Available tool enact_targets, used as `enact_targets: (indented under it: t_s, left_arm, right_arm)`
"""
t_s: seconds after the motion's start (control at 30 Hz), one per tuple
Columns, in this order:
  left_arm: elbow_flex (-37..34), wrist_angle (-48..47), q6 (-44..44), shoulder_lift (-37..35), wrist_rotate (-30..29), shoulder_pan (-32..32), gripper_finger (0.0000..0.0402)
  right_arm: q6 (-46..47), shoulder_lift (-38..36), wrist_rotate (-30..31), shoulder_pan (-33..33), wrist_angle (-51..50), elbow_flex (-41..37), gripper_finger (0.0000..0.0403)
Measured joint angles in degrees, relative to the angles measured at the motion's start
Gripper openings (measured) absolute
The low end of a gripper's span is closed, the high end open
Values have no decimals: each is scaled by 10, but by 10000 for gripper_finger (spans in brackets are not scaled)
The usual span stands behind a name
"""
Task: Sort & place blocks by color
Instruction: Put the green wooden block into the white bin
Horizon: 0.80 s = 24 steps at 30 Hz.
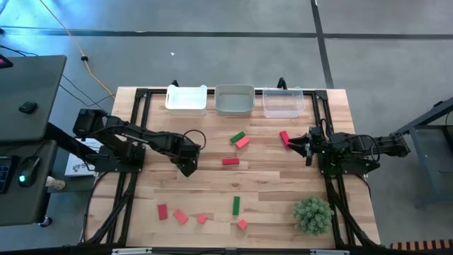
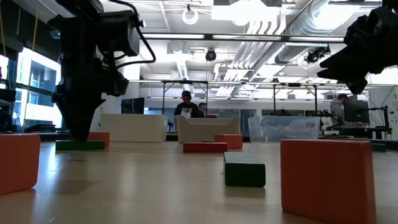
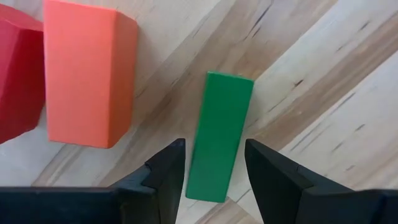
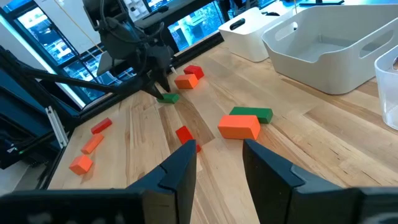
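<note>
Three trays stand in a row at the table's far edge.

High view: white tray [image 1: 186,99], grey tray [image 1: 234,100] and clear tray [image 1: 283,103] sit side by side, grey in the middle. All three show only a bare floor. No blocks are in them; every block lies on the wooden table [image 1: 283,184].
- A second green block [image 1: 238,137] touches a salmon block [image 1: 243,142] just in front of the grey tray.
- A red bar [image 1: 230,161] lies a little nearer than that pair.
- An upright-lying green block [image 1: 236,205] is well in front of the grey tray.
- Four small red and salmon pieces are strung along the near edge.
- A bushy plant ball [image 1: 313,214] sits at the near right.
- The left gripper [image 1: 187,170] is down at the table, forward and left of the grey tray.
- The right gripper [image 1: 297,145] hangs forward and right of the grey tray, with a red block [image 1: 284,137] just beside it.

Low view: the left gripper's tip stands over a green bar [image 2: 79,145]. The trays line up behind it. People are visible in the room beyond.

Left wrist view: the fingers are spread and straddle the green bar, with a sliver of wood showing on each side. A salmon bar [image 3: 90,71] and a red piece [image 3: 18,74] lie alongside.

Right wrist view: the fingers [image 4: 180,165] are spread and hold nothing. The grey tray's interior is bare.
</note>
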Motion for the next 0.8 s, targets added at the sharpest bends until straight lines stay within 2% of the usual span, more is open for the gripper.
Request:
enact_targets:
  t_s: [0.37,0.47,0.67,0.8]
  left_arm:
    - [2,3,5,44,10,0,154]
    - [2,5,5,45,11,0,136]
    - [2,4,17,42,12,0,77]
    - [1,4,32,42,13,0,75]
  right_arm:
    - [0,0,0,0,0,0,122]
    - [0,0,0,0,0,0,122]
    - [0,0,0,0,0,0,122]
    - [0,0,0,0,0,0,122]
